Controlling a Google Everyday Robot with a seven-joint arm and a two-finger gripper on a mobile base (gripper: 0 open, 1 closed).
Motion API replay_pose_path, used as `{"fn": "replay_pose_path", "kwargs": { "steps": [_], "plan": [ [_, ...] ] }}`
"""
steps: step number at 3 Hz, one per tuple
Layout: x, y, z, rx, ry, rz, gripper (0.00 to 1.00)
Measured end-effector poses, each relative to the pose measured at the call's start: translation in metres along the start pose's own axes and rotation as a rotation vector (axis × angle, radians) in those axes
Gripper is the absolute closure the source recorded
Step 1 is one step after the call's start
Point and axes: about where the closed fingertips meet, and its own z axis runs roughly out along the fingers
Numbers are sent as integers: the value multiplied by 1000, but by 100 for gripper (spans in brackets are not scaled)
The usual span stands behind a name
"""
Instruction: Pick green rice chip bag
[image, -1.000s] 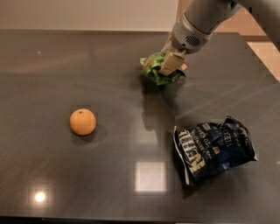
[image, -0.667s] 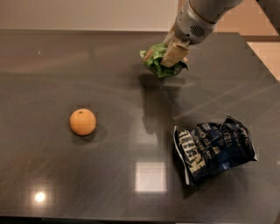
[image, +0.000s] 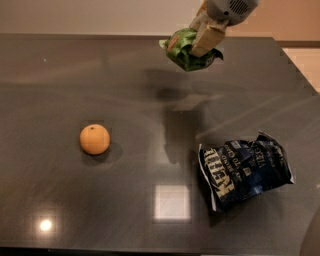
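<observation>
Camera view
Gripper (image: 204, 44): top of the frame, over the far side of the table (image: 75, 75), fingers clamped on the green rice chip bag (image: 181, 50).
Green rice chip bag: crumpled, hanging clear of the surface, shadow under it.
Orange (image: 94, 139): left of centre, well apart.
Dark blue bag (image: 245, 170): near right, lying crumpled, well apart.

Indoor snack-counter setting; kitchen or break room, cannot tell. Dark glossy tabletop (image: 100, 75) filling the frame, showing a square light reflection (image: 171, 201). Round orange fruit (image: 94, 139) and crumpled dark blue snack bag (image: 245, 170) lying on it. Gripper (image: 200, 45) hanging at top right of centre, clamping a small bright green glossy snack bag (image: 181, 47).
</observation>
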Motion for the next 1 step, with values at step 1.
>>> {"fn": "replay_pose_path", "kwargs": {
  "steps": [1],
  "plan": [
    [0,0,0,0,0,0,100]
  ]
}}
